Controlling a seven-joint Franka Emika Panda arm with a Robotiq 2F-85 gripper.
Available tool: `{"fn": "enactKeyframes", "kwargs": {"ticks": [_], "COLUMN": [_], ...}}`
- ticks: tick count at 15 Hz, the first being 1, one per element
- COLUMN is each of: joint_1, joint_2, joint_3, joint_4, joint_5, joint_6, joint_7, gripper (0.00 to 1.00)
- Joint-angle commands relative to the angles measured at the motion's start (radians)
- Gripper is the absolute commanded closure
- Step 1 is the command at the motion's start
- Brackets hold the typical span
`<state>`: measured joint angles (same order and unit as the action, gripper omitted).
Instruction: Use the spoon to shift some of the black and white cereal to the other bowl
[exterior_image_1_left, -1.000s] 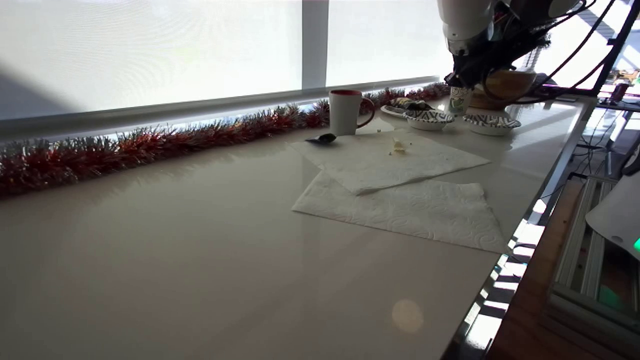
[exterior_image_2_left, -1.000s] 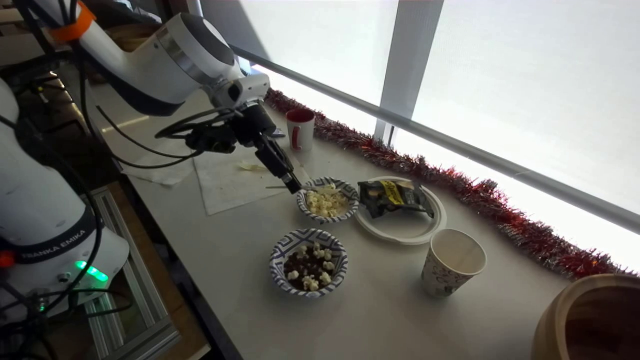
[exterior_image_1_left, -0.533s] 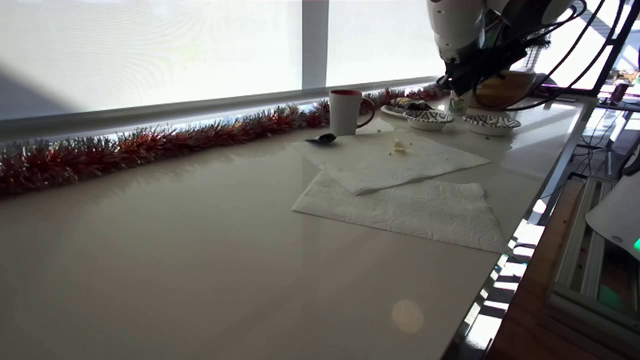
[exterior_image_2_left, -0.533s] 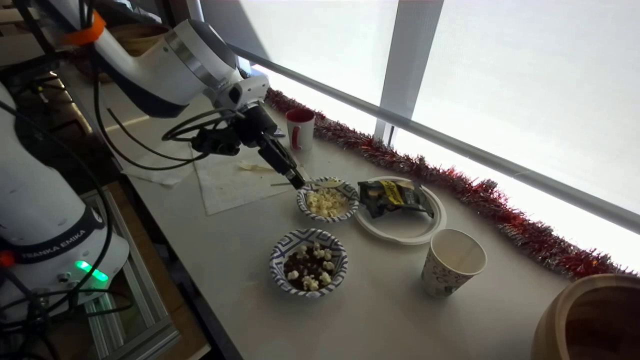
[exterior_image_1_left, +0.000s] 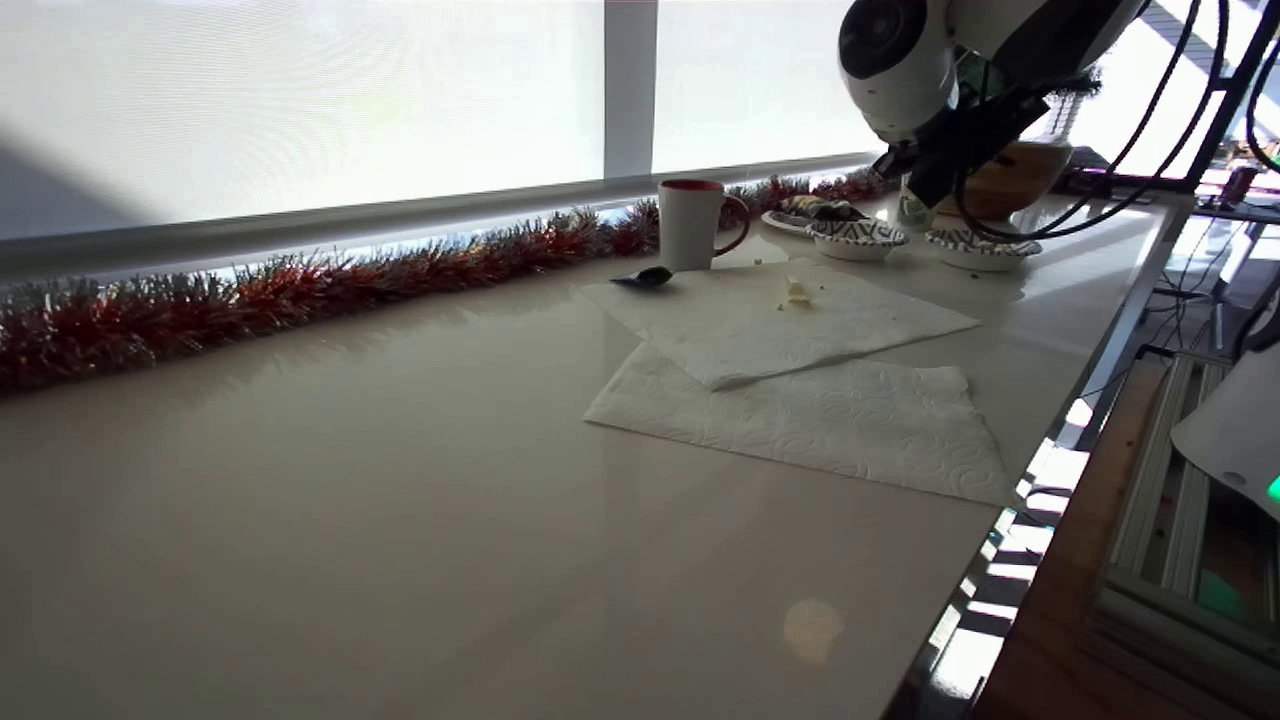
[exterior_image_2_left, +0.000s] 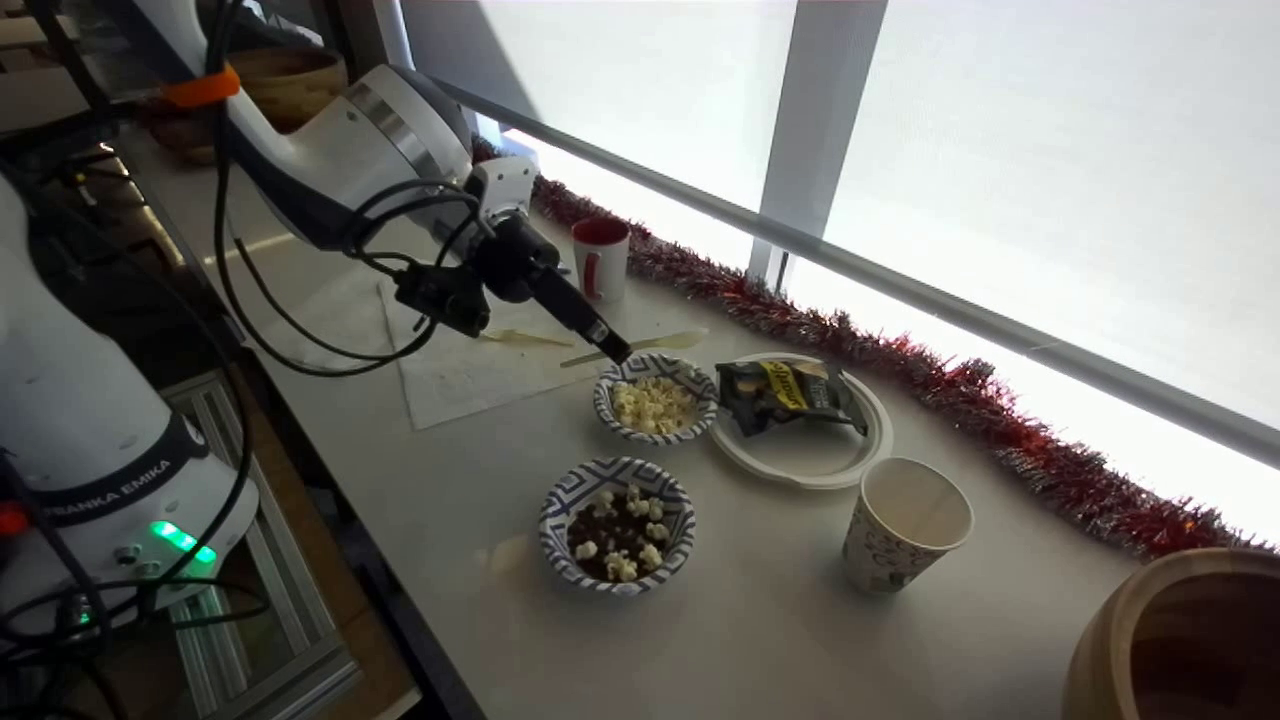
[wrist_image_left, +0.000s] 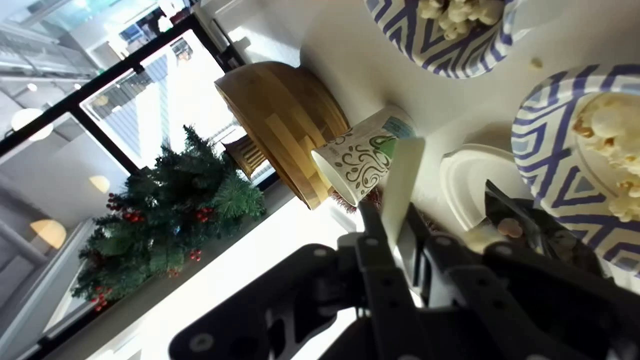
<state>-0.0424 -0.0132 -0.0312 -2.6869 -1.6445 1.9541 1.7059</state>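
My gripper (exterior_image_2_left: 612, 348) is shut on the handle of a pale wooden spoon (exterior_image_2_left: 675, 341). The spoon is held roughly level above the table, behind the popcorn bowl (exterior_image_2_left: 606, 402). In the wrist view the jaws (wrist_image_left: 391, 212) pinch the pale handle (wrist_image_left: 406, 165); the spoon's head is not clear there. The popcorn bowl has a blue-and-white patterned rim and also shows in the wrist view (wrist_image_left: 542, 150). A matching bowl (exterior_image_2_left: 556, 545) holds dark cereal with several white popcorn pieces; its wall also shows in the wrist view (wrist_image_left: 440, 50). In an exterior view the bowls' contents are hidden.
A white plate (exterior_image_2_left: 870, 450) with a black snack bag (exterior_image_2_left: 790, 395), a paper cup (exterior_image_2_left: 905, 525) and a wooden bowl (exterior_image_2_left: 1110, 640) stand nearby. A mug (exterior_image_2_left: 600, 262), a pale fork (exterior_image_2_left: 527, 338) and paper towels (exterior_image_2_left: 450, 375) lie behind. Tinsel (exterior_image_2_left: 930, 385) runs along the window.
The wrist has turned and the gripper has shifted slightly up and toward the window. The spoon, earlier seen across the popcorn bowl, now shows just behind its far rim. The bowls have not moved.
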Motion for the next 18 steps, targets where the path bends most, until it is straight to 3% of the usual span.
{"fn": "enactKeyframes", "kwargs": {"ticks": [1, 5, 9, 15, 18], "joint_1": [0.018, 0.004, -0.035, -0.136, -0.193], "joint_2": [0.073, 0.061, -0.04, -0.248, -0.272], "joint_3": [0.013, 0.006, -0.031, -0.193, -0.304], "joint_4": [0.011, 0.011, -0.011, -0.082, -0.1], "joint_5": [-0.081, -0.06, -0.036, 0.025, 0.106], "joint_6": [-0.035, 0.037, 0.216, 0.66, 0.873], "joint_7": [-0.024, -0.038, -0.083, -0.305, -0.534], "gripper": [0.97, 0.97, 0.97, 0.97, 0.97]}}
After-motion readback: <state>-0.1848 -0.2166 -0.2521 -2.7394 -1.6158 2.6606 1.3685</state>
